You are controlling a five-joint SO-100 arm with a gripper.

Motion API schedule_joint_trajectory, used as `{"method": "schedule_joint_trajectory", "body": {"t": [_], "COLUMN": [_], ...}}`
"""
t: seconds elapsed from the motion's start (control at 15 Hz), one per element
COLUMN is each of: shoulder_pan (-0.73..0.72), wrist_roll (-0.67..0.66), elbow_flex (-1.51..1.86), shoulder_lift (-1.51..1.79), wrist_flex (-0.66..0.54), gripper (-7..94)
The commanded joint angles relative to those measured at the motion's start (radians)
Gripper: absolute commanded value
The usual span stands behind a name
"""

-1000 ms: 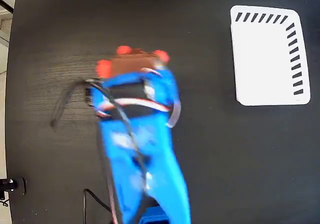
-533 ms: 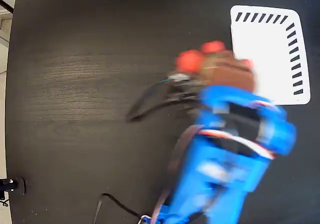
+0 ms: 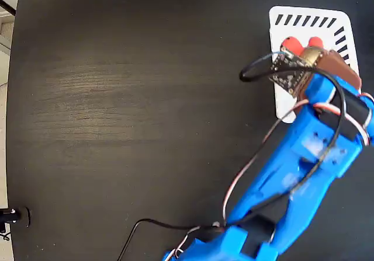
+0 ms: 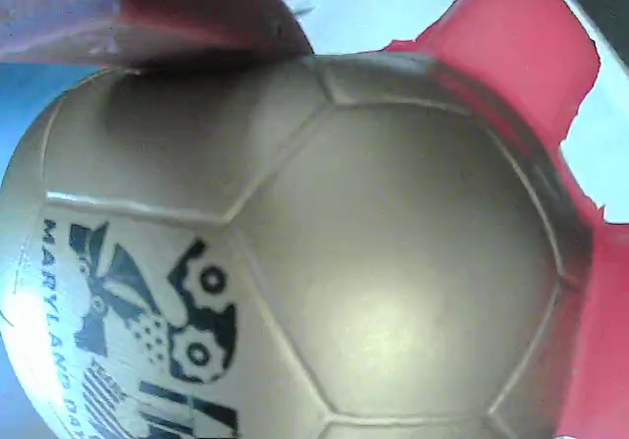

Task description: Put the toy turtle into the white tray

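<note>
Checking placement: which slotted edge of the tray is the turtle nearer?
The top-edge slot row; the toy turtle sits just below it, over the white tray.

The small toy turtle with red-orange limbs (image 4: 324,262) has a smooth, satin gold shell of seamed plastic panels bearing a dark printed mark. The white rectangular plastic tray (image 3: 292,33) beneath it looks matt, and the black surface (image 3: 117,97) around the tray shows faint wood grain.
</note>
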Motion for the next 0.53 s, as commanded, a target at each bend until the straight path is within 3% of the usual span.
{"method": "schedule_joint_trajectory", "body": {"t": [0.0,0.33,0.47], "shoulder_pan": [0.029,0.031,0.031], "wrist_roll": [0.015,0.023,0.023], "elbow_flex": [-0.189,-0.334,-0.337], "shoulder_lift": [-0.069,-0.27,-0.333], "wrist_flex": [0.008,0.005,-0.003], "gripper": [0,0,5]}}
